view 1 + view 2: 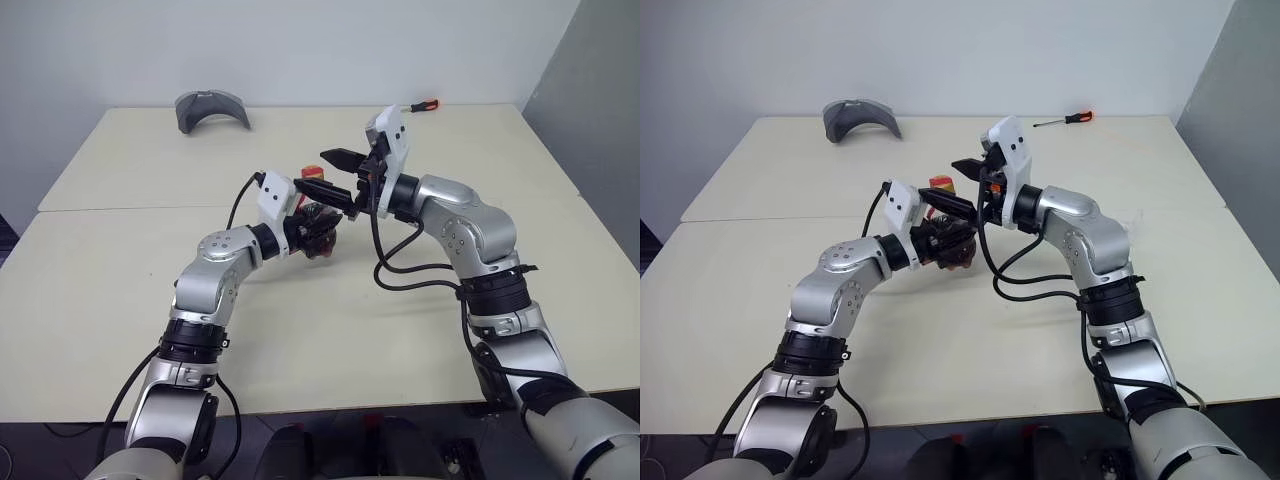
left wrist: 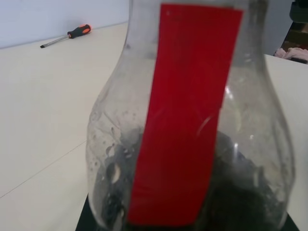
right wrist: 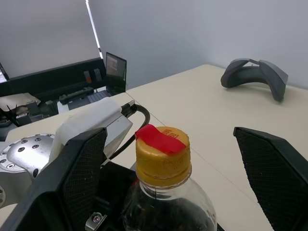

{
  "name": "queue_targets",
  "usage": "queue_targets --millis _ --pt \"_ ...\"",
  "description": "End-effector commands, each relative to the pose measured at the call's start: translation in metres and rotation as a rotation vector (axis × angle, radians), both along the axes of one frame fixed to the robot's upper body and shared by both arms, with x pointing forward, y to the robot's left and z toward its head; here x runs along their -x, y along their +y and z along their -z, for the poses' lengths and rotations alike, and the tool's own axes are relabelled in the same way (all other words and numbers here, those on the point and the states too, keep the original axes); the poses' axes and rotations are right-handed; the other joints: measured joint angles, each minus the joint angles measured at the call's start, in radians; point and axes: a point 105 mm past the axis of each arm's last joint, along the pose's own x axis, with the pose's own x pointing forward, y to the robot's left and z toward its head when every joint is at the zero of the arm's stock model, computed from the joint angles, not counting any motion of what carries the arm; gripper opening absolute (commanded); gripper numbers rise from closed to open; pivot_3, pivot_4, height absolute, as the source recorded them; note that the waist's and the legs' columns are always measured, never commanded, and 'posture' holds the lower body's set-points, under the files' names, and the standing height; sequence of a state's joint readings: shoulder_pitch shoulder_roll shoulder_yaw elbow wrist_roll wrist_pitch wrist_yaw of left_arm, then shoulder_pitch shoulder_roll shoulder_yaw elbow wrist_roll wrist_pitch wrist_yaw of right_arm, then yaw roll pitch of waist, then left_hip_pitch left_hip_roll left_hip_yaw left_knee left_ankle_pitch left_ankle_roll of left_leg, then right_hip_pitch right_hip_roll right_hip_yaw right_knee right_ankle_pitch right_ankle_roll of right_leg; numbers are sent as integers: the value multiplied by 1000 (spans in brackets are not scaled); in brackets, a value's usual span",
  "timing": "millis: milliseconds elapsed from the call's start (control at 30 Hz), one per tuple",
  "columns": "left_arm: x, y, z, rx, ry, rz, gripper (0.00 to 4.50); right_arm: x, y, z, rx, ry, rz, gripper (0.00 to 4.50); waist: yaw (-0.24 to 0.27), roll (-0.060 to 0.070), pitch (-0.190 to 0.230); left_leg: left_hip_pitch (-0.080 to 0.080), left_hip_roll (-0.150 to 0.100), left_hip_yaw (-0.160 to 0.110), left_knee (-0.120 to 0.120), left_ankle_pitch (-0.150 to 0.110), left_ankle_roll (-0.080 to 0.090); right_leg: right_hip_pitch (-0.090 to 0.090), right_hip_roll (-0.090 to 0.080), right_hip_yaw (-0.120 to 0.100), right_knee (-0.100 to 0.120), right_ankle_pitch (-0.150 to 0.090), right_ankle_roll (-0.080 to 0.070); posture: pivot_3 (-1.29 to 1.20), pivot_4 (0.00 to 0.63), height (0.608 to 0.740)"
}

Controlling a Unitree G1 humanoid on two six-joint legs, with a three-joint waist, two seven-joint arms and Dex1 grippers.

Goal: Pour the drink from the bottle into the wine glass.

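Pale walls back a wide cream table [image 1: 120, 300], and near its middle the left tool [image 1: 940, 238] is clamped narrow on the body of the bottle [image 3: 166, 202], holding it upright above the surface with dark drink [image 2: 240, 192] low in its belly. The right tool [image 3: 168, 163] stands wide, one finger on each side of the yellow cap [image 3: 162, 156] and neither touching it, so the step in hand looks like unscrewing. To do it well, centre the fingers level on the cap's ribbed side, close squarely, and twist while the left grip keeps the bottle from turning or tipping. No wine glass can be made out from these views, so where the pour will go is unclear. Room is generous: a grey curved object [image 1: 211, 107] and a screwdriver [image 1: 1068, 119] lie well apart by the far edge, and the near edge is well below the arms.
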State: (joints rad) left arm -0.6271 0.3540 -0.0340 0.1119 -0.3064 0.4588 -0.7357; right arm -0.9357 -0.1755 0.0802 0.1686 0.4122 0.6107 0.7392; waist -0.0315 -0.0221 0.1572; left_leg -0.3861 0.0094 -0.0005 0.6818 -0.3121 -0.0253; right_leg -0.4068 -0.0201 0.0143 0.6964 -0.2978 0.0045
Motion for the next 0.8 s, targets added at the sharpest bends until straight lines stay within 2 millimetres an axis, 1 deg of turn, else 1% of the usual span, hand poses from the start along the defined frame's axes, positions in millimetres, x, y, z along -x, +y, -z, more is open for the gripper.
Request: queue_targets --millis 33,67,100,333,433,500,567,667,700,800 --pt "3 -6 -23 1 -90 34 1421 4 5 -9 -12 -33 -18 4126 0 0 0 0 0 0 0 0 0 0 0 0 0 0 0 0 150 740" --pt "4 -6 -22 -1 -90 36 1420 5 5 -8 -11 -34 -18 3943 0 0 0 0 0 0 0 0 0 0 0 0 0 0 0 0 150 740" --pt "5 -6 -22 0 -91 38 1420 5 5 -8 -12 -30 -21 3627 0 0 0 0 0 0 0 0 0 0 0 0 0 0 0 0 150 740" --pt "6 -9 -24 -1 -98 47 1420 8 8 -7 -19 -21 -43 1243 0 0 0 0 0 0 0 0 0 0 0 0 0 0 0 0 150 740" --pt "9 -10 -26 -7 -102 62 1420 8 9 -11 -26 -24 -58 1224 0 0 0 0 0 0 0 0 0 0 0 0 0 0 0 0 150 740" --pt "23 -13 -24 -31 -107 134 1420 11 12 -16 -22 -30 -109 1224 -3 0 0 0 0 0 0 0 0 0 0 0 0 0 0 0 150 740" --pt "32 -14 -24 -28 -100 177 1419 15 13 -20 -18 -40 -166 1224 -4 1 1 0 0 0 -1 0 0 -1 0 0 0 0 0 0 150 740" --pt "58 -15 -31 12 -76 267 1383 31 16 -35 -26 -68 -331 1224 -3 1 1 0 0 0 -1 0 0 -1 0 0 0 0 0 0 150 740" --pt "64 -15 -33 18 -68 288 1378 35 16 -38 -29 -70 -368 1224 -3 1 1 0 0 0 -1 0 0 -1 0 0 0 0 0 0 150 740" --pt "92 -19 -42 46 -38 382 1368 50 17 -42 -6 -99 -507 1224 -1 0 1 -1 0 0 -1 -1 1 -1 0 0 -1 0 0 0 150 740"
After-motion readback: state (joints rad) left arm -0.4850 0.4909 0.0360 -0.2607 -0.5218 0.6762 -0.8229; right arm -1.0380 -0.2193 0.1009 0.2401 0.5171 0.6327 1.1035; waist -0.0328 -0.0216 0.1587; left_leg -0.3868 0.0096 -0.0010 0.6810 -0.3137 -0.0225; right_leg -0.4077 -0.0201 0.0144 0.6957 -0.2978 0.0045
